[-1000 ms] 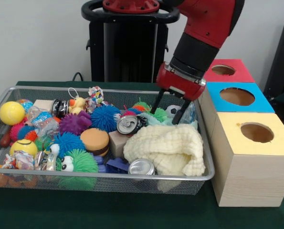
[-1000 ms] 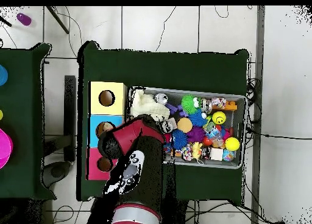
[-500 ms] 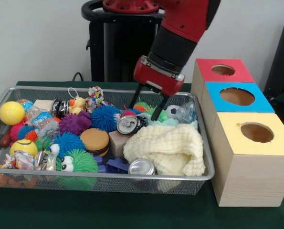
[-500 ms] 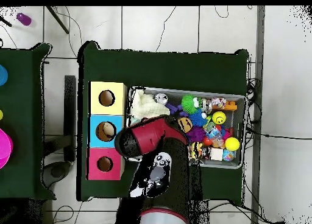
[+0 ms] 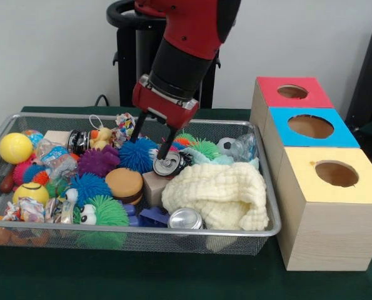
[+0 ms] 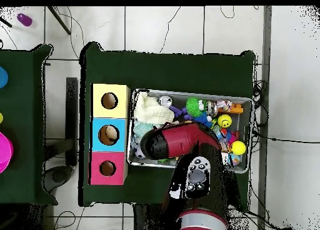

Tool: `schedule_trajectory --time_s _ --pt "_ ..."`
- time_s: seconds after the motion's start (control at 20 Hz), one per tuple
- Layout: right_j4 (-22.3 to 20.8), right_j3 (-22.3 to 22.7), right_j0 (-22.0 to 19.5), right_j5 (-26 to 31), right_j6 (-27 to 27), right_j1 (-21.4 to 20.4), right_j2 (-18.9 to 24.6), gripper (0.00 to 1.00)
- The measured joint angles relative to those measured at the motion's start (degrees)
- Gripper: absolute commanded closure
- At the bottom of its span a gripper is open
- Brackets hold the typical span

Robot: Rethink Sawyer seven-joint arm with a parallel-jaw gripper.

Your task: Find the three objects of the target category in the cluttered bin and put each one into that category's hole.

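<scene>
My gripper [image 5: 149, 145] hangs open and empty over the middle of the wire bin [image 5: 135, 229]. Its tips stand just above a blue spiky ball [image 5: 135, 155] and a silver can [image 5: 169, 164] lying on its side. A second can [image 5: 186, 219] lies at the bin's front edge, and a third can [image 5: 78, 140] at the back left. Three boxes with round holes stand to the right: red [image 5: 292, 92], blue [image 5: 311, 127] and yellow [image 5: 336, 175]. In the overhead view the arm [image 6: 178, 142] covers the gripper and much of the bin [image 6: 187, 92].
A cream cloth [image 5: 217, 194] fills the bin's right end. Spiky balls in purple [image 5: 98, 161] and green [image 5: 104, 212], a yellow ball [image 5: 15, 147], a toy burger [image 5: 124, 184], a wooden block [image 5: 153, 186] and wrapped sweets crowd the left half.
The arm has swung across the bin from its right end, beside the boxes, to the middle. The gripper stays open and empty throughout.
</scene>
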Motion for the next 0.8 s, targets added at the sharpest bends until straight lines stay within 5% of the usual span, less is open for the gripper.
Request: schedule_trajectory --time_s 0.8 --pt "-6.3 0.5 -1.9 -4.3 0.0 1.1 2.7 0.0"
